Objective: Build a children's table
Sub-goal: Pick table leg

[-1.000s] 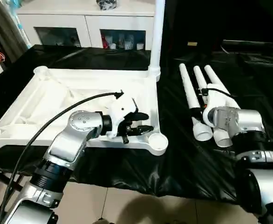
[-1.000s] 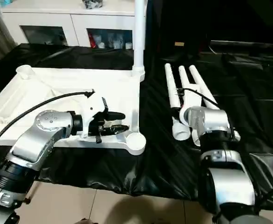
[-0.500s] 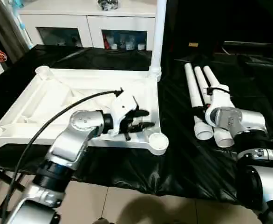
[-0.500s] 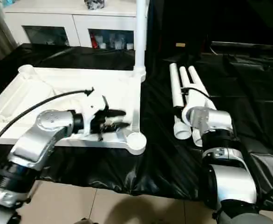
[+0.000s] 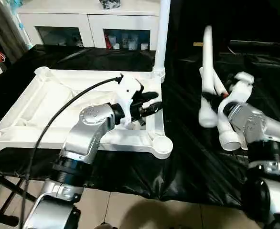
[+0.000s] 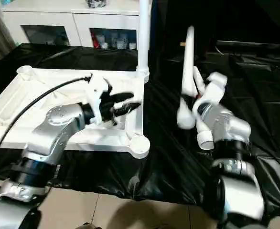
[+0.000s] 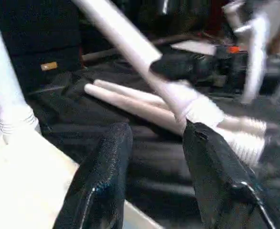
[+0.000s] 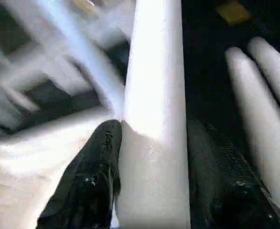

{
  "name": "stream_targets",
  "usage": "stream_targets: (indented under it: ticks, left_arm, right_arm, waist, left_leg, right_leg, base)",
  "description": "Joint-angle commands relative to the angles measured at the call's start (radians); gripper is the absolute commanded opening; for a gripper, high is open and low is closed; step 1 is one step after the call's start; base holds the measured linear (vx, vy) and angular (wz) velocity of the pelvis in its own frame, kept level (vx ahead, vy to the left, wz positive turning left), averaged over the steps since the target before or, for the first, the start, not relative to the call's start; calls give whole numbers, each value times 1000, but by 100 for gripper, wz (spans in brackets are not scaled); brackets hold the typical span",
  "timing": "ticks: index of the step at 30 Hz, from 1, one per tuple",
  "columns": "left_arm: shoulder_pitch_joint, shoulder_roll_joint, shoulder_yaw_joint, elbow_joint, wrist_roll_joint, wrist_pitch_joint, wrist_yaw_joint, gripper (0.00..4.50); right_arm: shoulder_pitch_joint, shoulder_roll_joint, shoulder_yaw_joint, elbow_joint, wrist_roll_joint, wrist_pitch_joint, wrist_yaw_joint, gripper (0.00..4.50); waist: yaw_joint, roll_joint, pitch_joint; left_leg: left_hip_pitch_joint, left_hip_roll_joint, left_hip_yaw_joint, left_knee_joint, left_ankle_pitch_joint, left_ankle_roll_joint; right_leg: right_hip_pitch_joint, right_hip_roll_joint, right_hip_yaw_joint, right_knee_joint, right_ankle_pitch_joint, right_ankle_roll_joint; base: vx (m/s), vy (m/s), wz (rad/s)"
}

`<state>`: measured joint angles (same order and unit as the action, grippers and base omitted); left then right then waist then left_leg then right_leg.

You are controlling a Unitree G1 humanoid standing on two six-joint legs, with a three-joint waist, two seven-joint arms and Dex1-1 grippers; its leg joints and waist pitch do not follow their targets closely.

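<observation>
The table top [image 5: 82,102] lies upside down on the black-covered worktop [image 5: 188,162], ribbed underside up, so that its corner sockets face upward to receive legs. One fitted leg [image 5: 162,33] stands upright in the far corner socket nearest the loose legs. The right end effector [image 8: 152,191] is closed on a lifted leg [image 5: 206,76], its black fingers [image 8: 90,186] on either side of the tube; the leg is raised steeply, wide end low, probably to bring it over an empty socket. The left end effector [image 5: 149,106] hovers over the top's edge, jaws apart, holding nothing. Two spare legs [image 5: 228,129] lie on the worktop beside the right arm.

Count: one top, four legs (one fitted, one held, two lying). Three sockets appear empty.
</observation>
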<state>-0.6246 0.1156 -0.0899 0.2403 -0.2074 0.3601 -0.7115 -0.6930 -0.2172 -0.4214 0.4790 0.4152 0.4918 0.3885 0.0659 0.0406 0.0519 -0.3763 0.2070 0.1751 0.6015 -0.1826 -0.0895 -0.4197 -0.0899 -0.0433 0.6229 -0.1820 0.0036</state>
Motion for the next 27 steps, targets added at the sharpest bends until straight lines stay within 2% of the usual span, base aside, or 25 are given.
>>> stream_targets:
  ticks: [1,2,5,6,7,8,11,16,18,22,27]
  left_arm:
    - [-49,-34,48,13,-51,47,49,226]
    - [-63,-51,65,17,-72,72,61,235]
    - [-103,-91,107,27,-136,130,93,242]
    - [-126,-114,137,32,-178,159,109,253]
    - [-126,-114,137,32,-178,159,109,268]
    - [-145,-130,161,36,-209,175,123,280]
    - [-195,-162,237,45,-327,230,137,287]
    - [-236,-199,304,16,-475,325,126,343]
    - [-237,-207,308,4,-496,358,122,353]
    - [-225,-206,284,-4,-486,398,116,353]
    - [-223,-204,286,12,-499,402,132,353]
  right_arm:
    - [33,17,-1,-131,83,-82,143,182]
    - [51,25,-2,-173,116,-71,186,182]
    - [94,40,-10,-267,211,-8,271,182]
    - [115,47,-12,-313,262,30,316,182]
    - [115,47,-12,-313,262,30,316,182]
    - [133,47,-2,-345,287,52,350,182]
    - [185,39,48,-422,337,97,424,182]
    - [235,25,105,-474,365,121,472,182]
    - [246,22,117,-485,361,126,477,182]
    - [261,17,129,-512,377,152,497,182]
    - [278,9,135,-532,413,180,513,181]
  waist:
    - [13,-20,-78]
    - [11,-22,-78]
    - [20,-24,-76]
    - [25,-25,-73]
    - [28,-24,-74]
    - [27,-25,-73]
    - [34,-22,-77]
    - [36,-24,-74]
    - [36,-24,-73]
    - [39,-23,-75]
    - [40,-23,-76]
  left_leg:
    - [6,2,11,-55,-114,97]
    - [6,3,10,-56,-108,101]
    - [6,1,10,-57,-114,108]
    - [5,-2,11,-57,-117,105]
    - [5,1,9,-57,-115,105]
    - [2,1,8,-59,-114,103]
    - [4,-1,8,-57,-108,92]
    - [-2,0,7,-57,-99,86]
    - [-4,-1,6,-58,-91,85]
    - [-2,1,5,-58,-79,90]
    - [-3,1,3,-58,-69,93]
  right_leg:
    - [69,-28,23,-65,-54,-246]
    - [69,-27,22,-65,-52,-250]
    - [69,-27,22,-68,-77,-253]
    - [70,-26,22,-71,-105,-244]
    - [69,-29,22,-71,-111,-243]
    - [68,-28,20,-72,-120,-240]
    - [68,-28,19,-72,-119,-236]
    - [66,-30,18,-74,-138,-231]
    - [66,-30,17,-77,-140,-223]
    - [67,-30,17,-76,-125,-213]
    - [69,-29,15,-73,-83,-221]
  base:
    - [0,0,0]
    - [0,0,0]
    - [0,0,0]
    - [0,0,0]
    - [0,0,0]
    - [0,0,0]
    - [0,0,0]
    - [0,0,0]
    - [0,0,0]
    - [0,0,0]
    - [0,0,0]
